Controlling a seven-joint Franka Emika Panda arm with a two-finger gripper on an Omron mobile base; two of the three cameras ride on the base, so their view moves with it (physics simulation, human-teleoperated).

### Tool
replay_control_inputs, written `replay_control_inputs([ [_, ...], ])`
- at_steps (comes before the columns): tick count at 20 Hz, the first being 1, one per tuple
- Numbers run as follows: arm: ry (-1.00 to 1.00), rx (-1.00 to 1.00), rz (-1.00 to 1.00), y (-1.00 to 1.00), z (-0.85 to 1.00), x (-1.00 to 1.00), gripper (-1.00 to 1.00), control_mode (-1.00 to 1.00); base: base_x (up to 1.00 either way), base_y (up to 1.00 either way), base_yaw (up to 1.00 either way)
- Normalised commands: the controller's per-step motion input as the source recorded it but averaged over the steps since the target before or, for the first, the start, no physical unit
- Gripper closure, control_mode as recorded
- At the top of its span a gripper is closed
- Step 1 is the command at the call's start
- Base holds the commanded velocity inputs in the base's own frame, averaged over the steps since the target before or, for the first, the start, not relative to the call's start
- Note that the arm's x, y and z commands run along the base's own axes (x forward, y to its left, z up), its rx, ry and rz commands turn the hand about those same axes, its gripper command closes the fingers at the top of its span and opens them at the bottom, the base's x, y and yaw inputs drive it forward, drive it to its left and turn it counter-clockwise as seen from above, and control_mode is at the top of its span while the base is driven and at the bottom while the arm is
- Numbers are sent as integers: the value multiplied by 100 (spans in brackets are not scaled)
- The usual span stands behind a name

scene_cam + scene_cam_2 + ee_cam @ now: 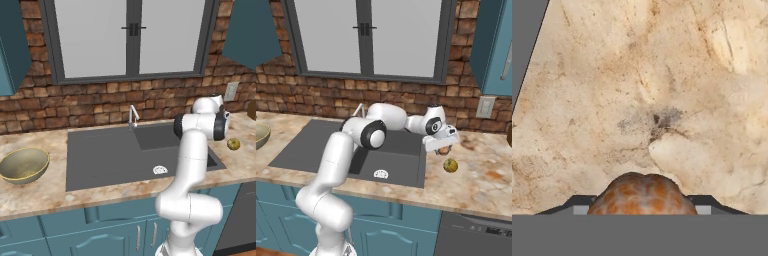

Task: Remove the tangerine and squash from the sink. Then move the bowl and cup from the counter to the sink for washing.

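Your pincer [443, 149] grips the tangerine [643, 194] above the surface [662, 100], near the squash [450, 165]; lower gently b4 releasing.

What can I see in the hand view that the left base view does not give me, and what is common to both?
The hand view alone gives the tangerine, an orange ball sitting between the jaws of the gripper, just above the counter.

The left base view alone gives the bowl on the left of the counter, the faucet, the white drain and the squash lying right of the sink.

Both share the beige marbled counter and a dark grey edge of the sink.
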Motion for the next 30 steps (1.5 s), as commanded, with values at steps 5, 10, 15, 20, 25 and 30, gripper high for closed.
replay_control_inputs([
  [5, 9, 2, 8, -1, -15, 4, 100, -100, 0, 0, 0],
  [10, 6, 3, 8, -2, -15, 1, 100, -100, 0, 0, 0],
  [15, 5, 3, 8, -4, -15, 0, 100, -100, 0, 0, 0],
  [20, 4, 3, 8, -4, -13, 0, 100, -100, 0, 0, 0],
  [25, 5, 3, 7, -4, -13, 0, -100, -100, 0, 0, 0],
  [30, 3, 1, 1, -7, -1, -7, -100, -100, 0, 0, 0],
])
